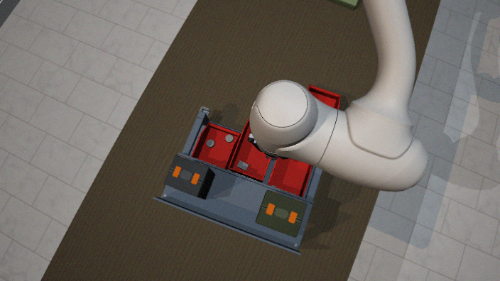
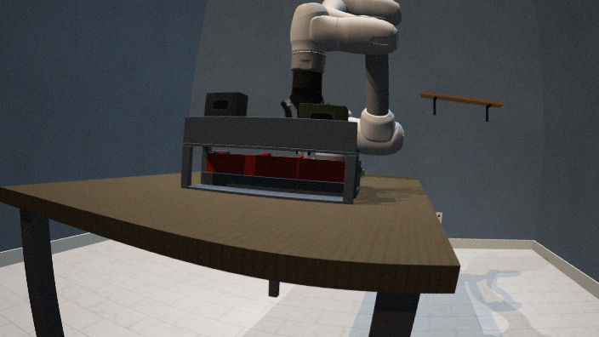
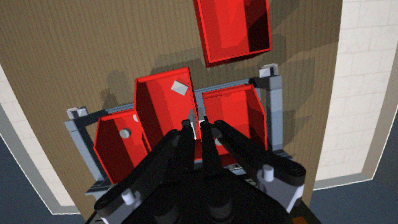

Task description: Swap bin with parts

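Note:
The red bin with the parts (image 1: pixel 250 156) sits in the middle slot of the grey shelf (image 1: pixel 231 199), between two other red bins. A grey part (image 3: pixel 179 88) lies in this bin (image 3: pixel 167 107). It looks tilted and stands higher than its neighbours. The empty red bin (image 1: pixel 324 96) stands upright on the table beside the shelf and also shows in the wrist view (image 3: pixel 232 30). My gripper (image 3: pixel 197 114) is over the middle bin's right wall. Its fingers stand slightly apart on either side of the rim, so it is open.
The left bin (image 1: pixel 213 145) holds two round grey parts; the right bin (image 1: pixel 290 175) looks empty. A black case (image 1: pixel 188 176) and a green case (image 1: pixel 281 213) stand on the shelf's top board. My arm's elbow hides part of the shelf from above.

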Controlling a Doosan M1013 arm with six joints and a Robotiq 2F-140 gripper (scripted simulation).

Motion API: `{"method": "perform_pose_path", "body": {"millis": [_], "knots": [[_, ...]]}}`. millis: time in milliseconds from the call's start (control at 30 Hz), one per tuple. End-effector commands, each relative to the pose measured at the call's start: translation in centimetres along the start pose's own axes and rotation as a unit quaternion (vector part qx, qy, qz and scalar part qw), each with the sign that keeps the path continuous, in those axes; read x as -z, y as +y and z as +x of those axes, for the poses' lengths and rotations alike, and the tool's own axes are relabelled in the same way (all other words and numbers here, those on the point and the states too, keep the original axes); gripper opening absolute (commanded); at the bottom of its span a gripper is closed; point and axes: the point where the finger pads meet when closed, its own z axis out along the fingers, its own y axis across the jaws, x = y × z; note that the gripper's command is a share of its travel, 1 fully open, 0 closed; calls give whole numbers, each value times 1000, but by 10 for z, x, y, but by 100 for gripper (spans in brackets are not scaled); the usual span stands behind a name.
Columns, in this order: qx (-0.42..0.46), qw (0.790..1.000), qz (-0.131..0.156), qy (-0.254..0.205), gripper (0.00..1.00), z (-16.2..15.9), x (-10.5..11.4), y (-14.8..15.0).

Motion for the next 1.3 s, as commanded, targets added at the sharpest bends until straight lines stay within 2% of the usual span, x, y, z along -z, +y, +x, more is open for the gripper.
{"method": "perform_pose_path", "body": {"millis": [0, 800, 1267], "knots": [[0, 1000, 0, 0, 15, 0, 0, 0], [0, 1000, 0, 0, 15, 0, 2, 0], [0, 1000, 0, 0, 15, 1, 13, 0]]}}
